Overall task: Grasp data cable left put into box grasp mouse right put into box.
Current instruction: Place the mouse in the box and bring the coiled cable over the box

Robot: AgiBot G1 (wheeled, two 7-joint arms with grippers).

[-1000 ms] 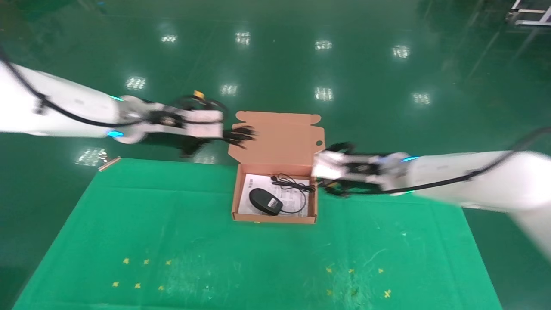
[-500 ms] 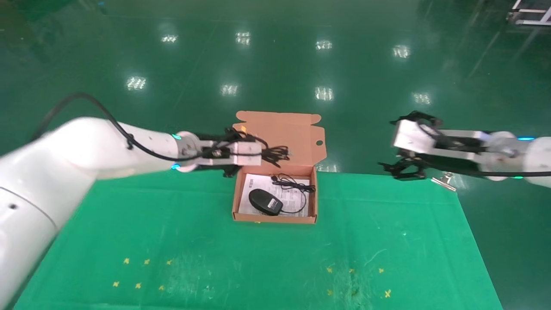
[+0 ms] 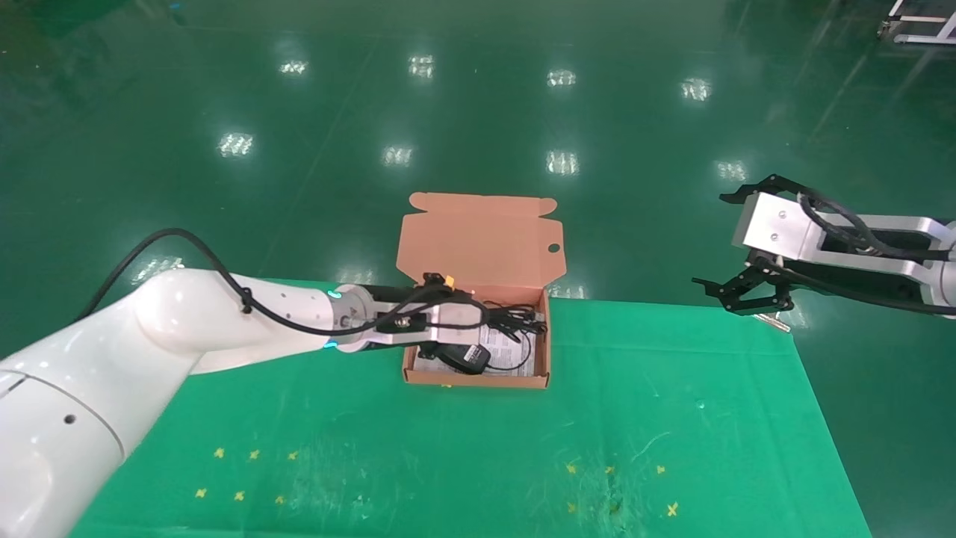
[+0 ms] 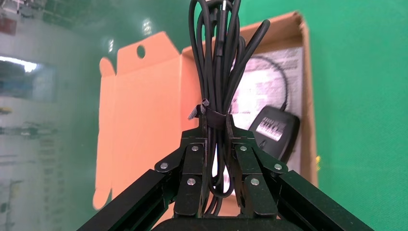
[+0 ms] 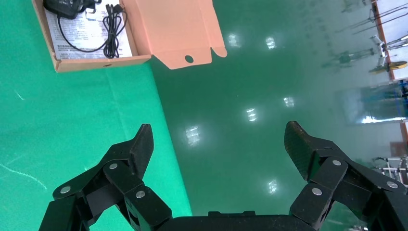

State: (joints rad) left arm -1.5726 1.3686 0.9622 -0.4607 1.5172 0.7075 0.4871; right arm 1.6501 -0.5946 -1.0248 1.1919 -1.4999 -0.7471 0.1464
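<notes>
The orange-brown box (image 3: 478, 379) stands open on the green table, lid (image 3: 482, 239) raised at the back. The black mouse (image 3: 464, 357) lies inside on the white sheet, its thin cord (image 3: 523, 351) looped beside it. My left gripper (image 3: 499, 320) is over the box, shut on the tied black data cable (image 4: 216, 72), gripping it just below its tie; the bundle hangs above the mouse (image 4: 274, 132). My right gripper (image 3: 717, 291) is open and empty, off the table's far right corner; the right wrist view shows its wide-apart jaws over the floor (image 5: 219, 139).
The green table cloth (image 3: 463, 448) carries small yellow cross marks (image 3: 246, 474) near the front. A metal clip (image 3: 769, 320) sits at the table's far right corner under the right gripper. Glossy green floor surrounds the table.
My left gripper has moved right and down with the data cable, from beside the lid to over the box. My right gripper has pulled back to the right, away from the box.
</notes>
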